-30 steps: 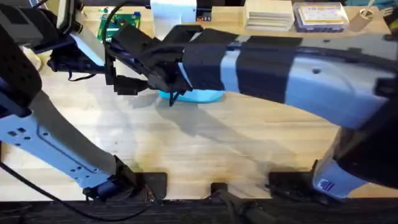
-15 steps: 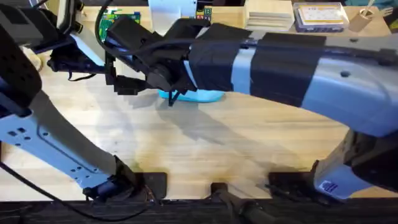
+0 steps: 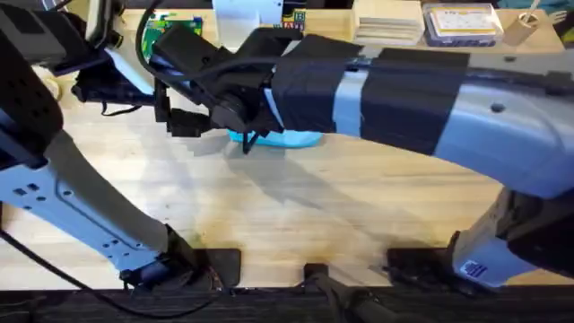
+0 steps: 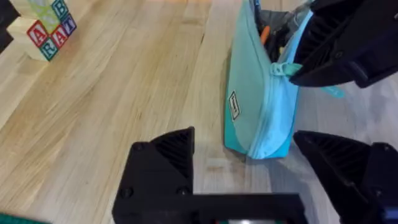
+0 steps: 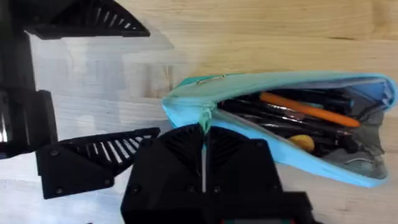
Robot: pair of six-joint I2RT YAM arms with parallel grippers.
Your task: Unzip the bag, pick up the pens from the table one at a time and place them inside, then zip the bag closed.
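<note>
Lying lengthwise across table (image 5: 261,37), bag (image 5: 249,90) unzipped, pen (image 5: 308,109) along axis.

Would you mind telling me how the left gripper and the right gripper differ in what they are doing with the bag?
The left gripper is open; the right gripper is shut on the pull tab. The left gripper's fingers flank the end of the bag without touching it; the right gripper meets it at the tab. Both have black fingers and work at the same end.

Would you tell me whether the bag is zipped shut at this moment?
Open: the bag gapes along its zipper, with an orange pen and dark pens visible inside.
</note>
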